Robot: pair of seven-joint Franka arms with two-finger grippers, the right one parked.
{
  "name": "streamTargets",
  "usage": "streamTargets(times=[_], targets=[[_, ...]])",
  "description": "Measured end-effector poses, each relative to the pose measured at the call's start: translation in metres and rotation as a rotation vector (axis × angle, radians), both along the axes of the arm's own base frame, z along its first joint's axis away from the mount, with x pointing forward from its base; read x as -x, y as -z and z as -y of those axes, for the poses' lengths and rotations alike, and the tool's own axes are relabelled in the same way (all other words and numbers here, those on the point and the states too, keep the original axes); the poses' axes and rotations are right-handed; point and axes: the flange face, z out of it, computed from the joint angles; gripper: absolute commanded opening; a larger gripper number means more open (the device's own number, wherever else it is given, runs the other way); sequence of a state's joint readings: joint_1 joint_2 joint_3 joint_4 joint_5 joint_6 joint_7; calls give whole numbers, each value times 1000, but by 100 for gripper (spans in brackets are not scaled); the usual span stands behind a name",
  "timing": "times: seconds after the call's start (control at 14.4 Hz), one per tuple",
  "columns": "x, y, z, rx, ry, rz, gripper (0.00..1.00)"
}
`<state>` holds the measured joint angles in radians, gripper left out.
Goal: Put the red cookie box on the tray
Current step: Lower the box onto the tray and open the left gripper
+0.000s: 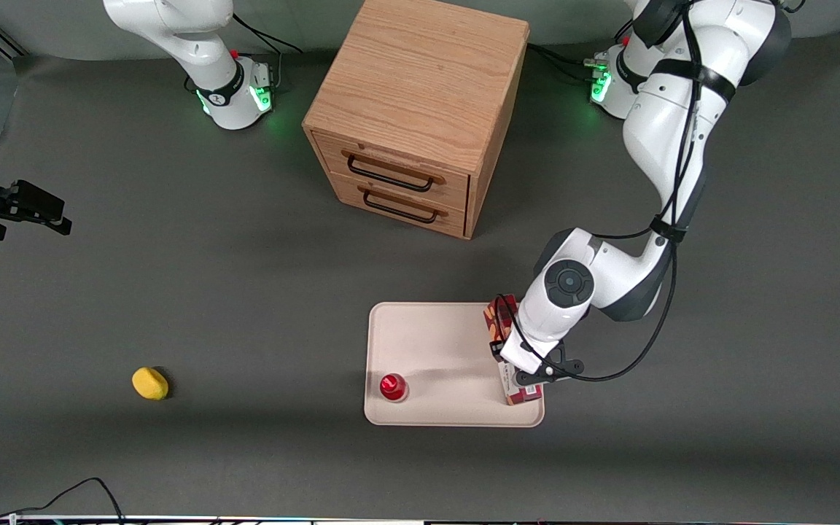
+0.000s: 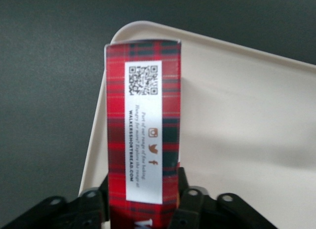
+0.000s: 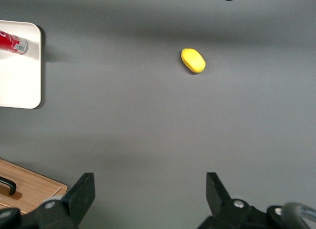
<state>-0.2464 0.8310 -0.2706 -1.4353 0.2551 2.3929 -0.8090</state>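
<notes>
The gripper (image 1: pixel 520 368) is opening around the red cookie box (image 1: pixel 505 312); its two fingers (image 2: pixel 190 205) are by the long sides of the box, one on each side. The box is over the tray (image 1: pixel 434 350), along the tray's edge that is closest to the working arm; one end of the box is near the tray's corner closest to the front camera. I cannot tell if the box is touching the tray yet or is just above it.

A small red-capped bottle (image 1: pixel 393 386) stands on the tray, well apart from the box, near another corner of the tray; a yellow thing (image 1: pixel 149 383) lies on the table, far from the tray, toward the parked arm's end; a wooden drawer cabinet (image 1: pixel 415 109) sits farther from the front camera than the tray.

I think this is the putting-down step, and the job is almost done; next the fingers should finish opening; the box is close to the rim, so it could end up sitting on the rim and tip.
</notes>
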Motion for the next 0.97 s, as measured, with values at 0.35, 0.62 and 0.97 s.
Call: streamTargets(times=[0.35,0.62,0.97], targets=[[-1,-7,-2,-22,-4,-28,100],[-6,-34,-2,-8,-47,-89,100],[-8,-80,-5,38,-114,-258,100]])
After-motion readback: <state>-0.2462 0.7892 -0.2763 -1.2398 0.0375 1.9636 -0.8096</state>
